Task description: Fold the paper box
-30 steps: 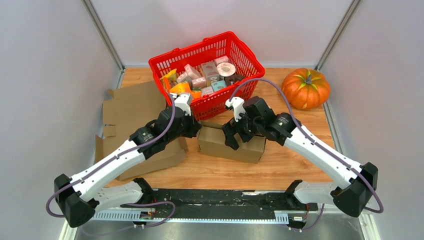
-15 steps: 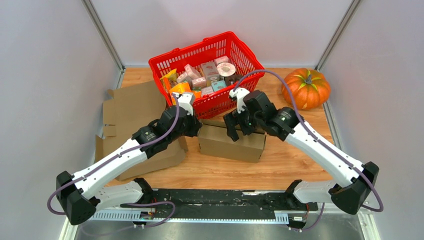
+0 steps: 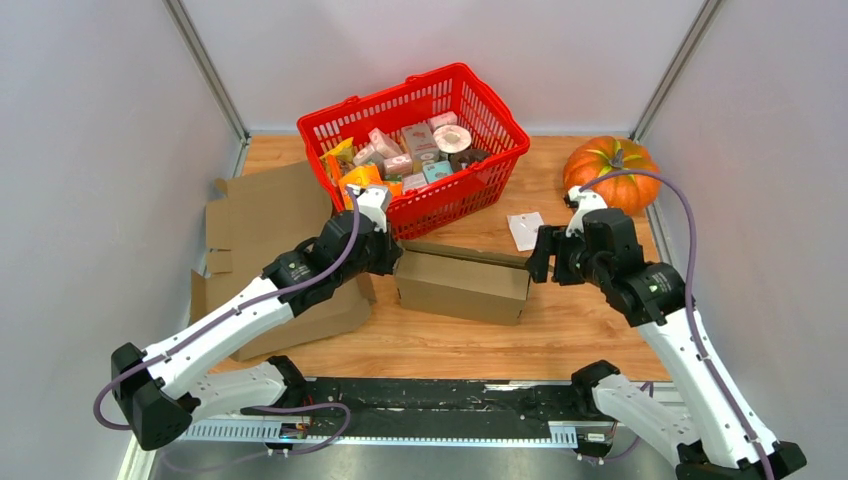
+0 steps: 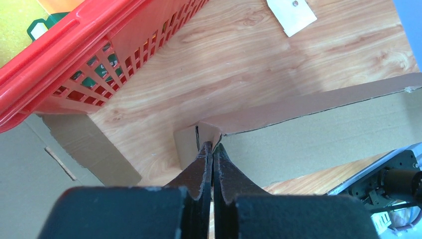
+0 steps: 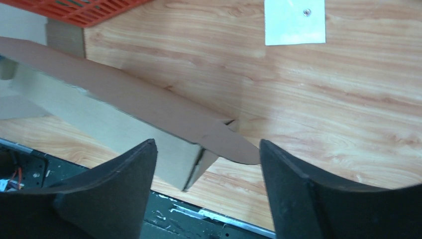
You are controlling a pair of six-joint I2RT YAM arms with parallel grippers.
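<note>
The paper box [image 3: 462,283] is a long brown cardboard carton lying mid-table with its top panel folded over, just in front of the basket. My left gripper [image 3: 393,258] is at its left end, shut on the thin end wall there; in the left wrist view the fingertips [image 4: 213,147] pinch the cardboard edge of the box [image 4: 318,134]. My right gripper [image 3: 535,262] is at the box's right end, open. The right wrist view shows the box's end corner and a loose flap [image 5: 219,144] between its spread fingers [image 5: 206,154], touching neither.
A red basket [image 3: 385,97] full of small packages stands right behind the box. An orange pumpkin [image 3: 610,175] sits at the back right. Flat cardboard sheets [image 3: 265,215] lie on the left under my left arm. A white card [image 3: 524,229] lies on the wood near the right gripper.
My right arm has swung from above the box's middle out to its right end, and its jaws have narrowed somewhat. The left gripper has stayed shut at the left end.
</note>
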